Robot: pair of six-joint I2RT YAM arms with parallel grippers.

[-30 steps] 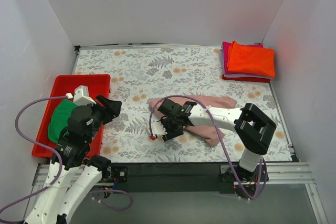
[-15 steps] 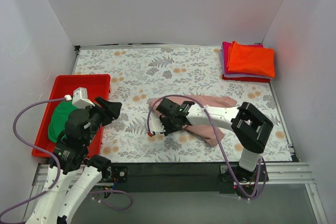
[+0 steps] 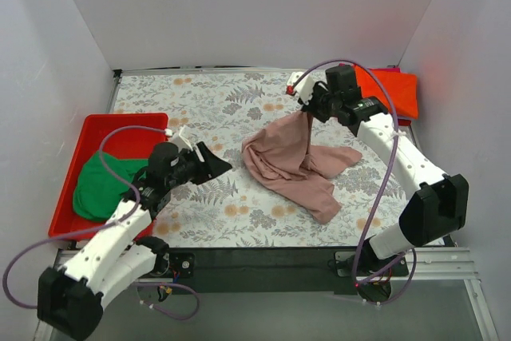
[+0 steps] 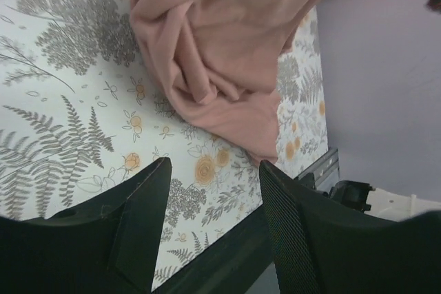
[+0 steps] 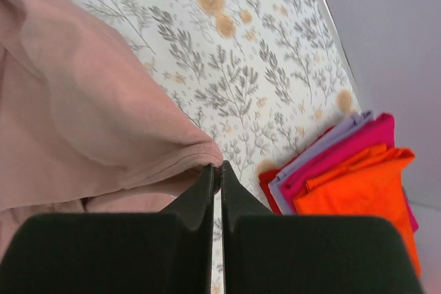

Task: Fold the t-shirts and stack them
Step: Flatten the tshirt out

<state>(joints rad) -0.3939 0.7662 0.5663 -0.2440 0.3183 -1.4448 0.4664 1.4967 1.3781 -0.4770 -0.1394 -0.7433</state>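
While the right gripper is clamped on just the hem of the dusty-pink t-shirt, with the rest bunched on the table, your biggest risk is that the thin hem slips out and the shirt collapses. A lesser risk is the left gripper, fingers wide and empty just left of that shirt, grabbing two layers.

Count:
- one pink tee
- one red tray well left of it, holding one green tee
- one folded pile beyond and right of it: the orange tee, the magenta tee and two more layers
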